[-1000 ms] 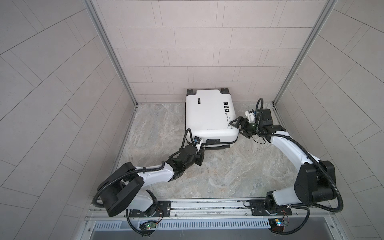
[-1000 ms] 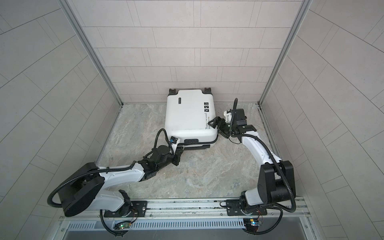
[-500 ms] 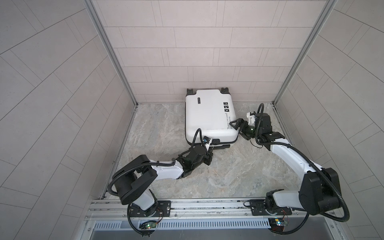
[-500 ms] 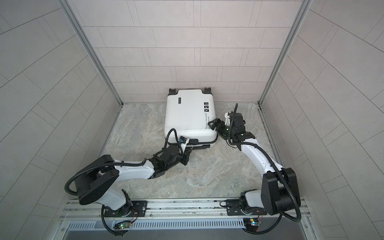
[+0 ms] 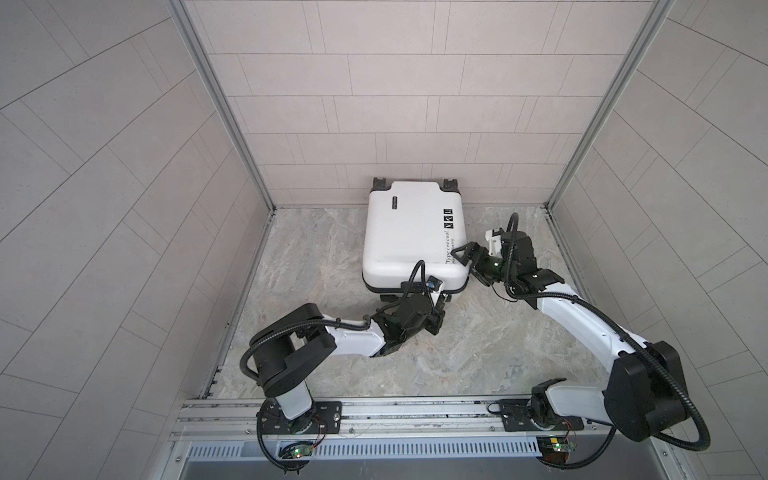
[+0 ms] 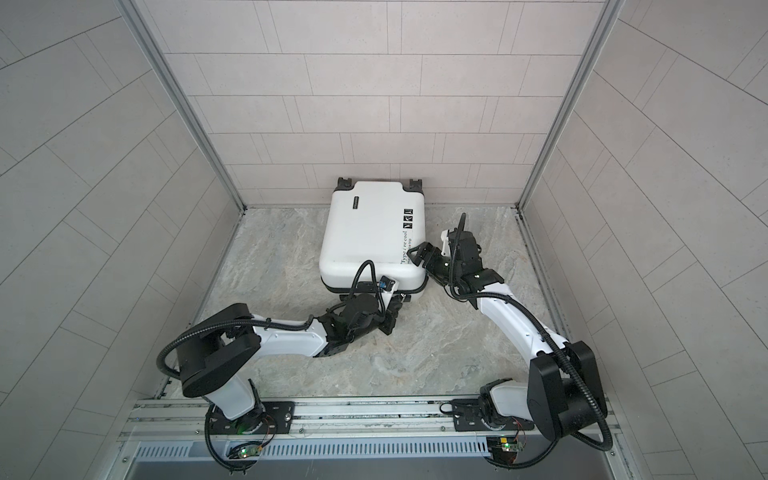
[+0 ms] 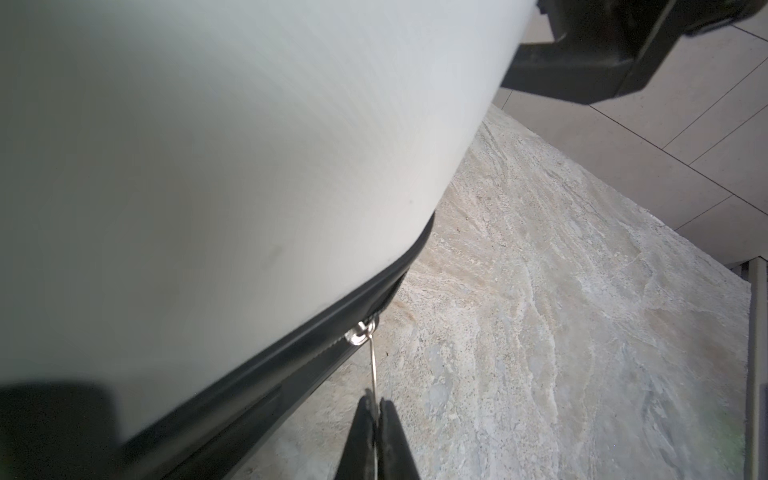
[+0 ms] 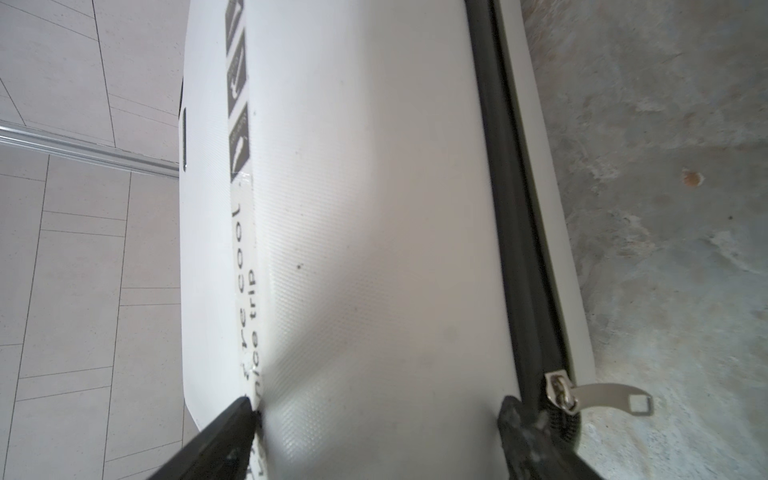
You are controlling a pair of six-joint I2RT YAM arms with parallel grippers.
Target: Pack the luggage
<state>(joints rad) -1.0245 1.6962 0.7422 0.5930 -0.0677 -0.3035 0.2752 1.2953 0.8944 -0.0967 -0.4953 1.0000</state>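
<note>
The luggage (image 5: 409, 232) (image 6: 368, 232), a white hard-shell suitcase, lies flat and closed at the back of the floor, with its black wheels against the back wall. My left gripper (image 5: 441, 296) (image 6: 401, 297) (image 7: 377, 405) is at its near edge by the right corner, shut on a thin metal zipper pull (image 7: 374, 357) that hangs from the slider on the black zipper band. My right gripper (image 5: 465, 262) (image 6: 420, 261) (image 8: 376, 405) stands open and wide astride the suitcase's right side. One fingertip (image 8: 239, 411) touches the printed top face, the other the zipper band beside a second zipper pull (image 8: 611, 397).
Tiled walls with aluminium corner posts (image 5: 582, 137) close in the marble floor (image 5: 478, 353) on three sides. The arms' mounting rail (image 5: 395, 415) runs along the front. Open floor lies to the left of the suitcase and in front of it.
My left gripper has slid to the right along the suitcase's near edge, still shut on the zipper pull. My right gripper has shifted slightly nearer along the right side.
</note>
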